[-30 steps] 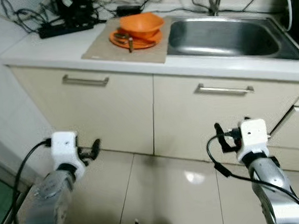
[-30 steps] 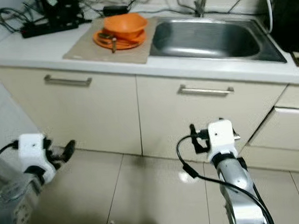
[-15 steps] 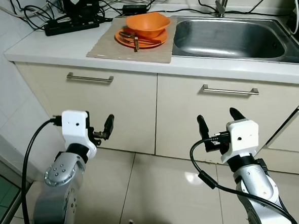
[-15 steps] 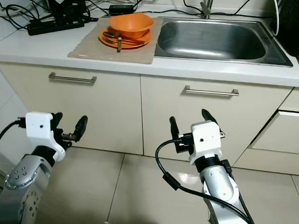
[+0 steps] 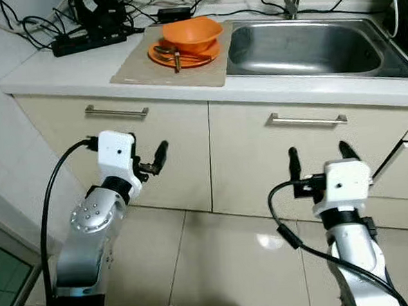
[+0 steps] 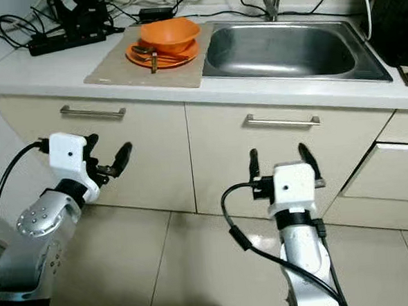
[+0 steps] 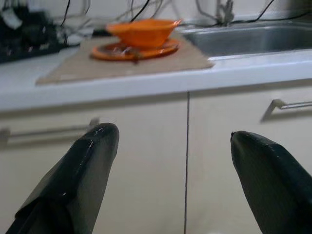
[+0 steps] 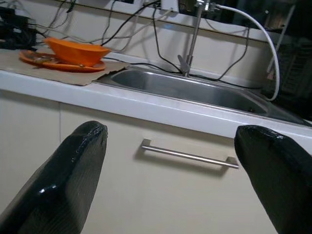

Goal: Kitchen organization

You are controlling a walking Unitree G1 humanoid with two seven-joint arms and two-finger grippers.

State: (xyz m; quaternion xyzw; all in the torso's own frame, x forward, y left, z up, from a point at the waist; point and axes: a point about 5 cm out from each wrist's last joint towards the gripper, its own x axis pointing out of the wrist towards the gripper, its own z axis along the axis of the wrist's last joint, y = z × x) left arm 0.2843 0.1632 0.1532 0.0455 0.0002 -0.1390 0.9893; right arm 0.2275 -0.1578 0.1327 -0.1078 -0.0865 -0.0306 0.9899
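Bowl (image 5: 193, 31) on counter, well above both spread jaws.

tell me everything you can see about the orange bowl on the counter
The orange bowl is a shallow, smooth dish that looks like plastic, with a wide flared rim. It sits upright on an orange plate of the same colour, beside utensils lying on that plate. The plate rests on a tan mat on the white counter, just left of the steel sink. Its inside can partly be seen. Neither tool touches it.

orange bowl (image 5: 193, 32) | orange plate (image 5: 184, 55) | tan mat (image 5: 171, 61) | steel sink (image 5: 308, 46)
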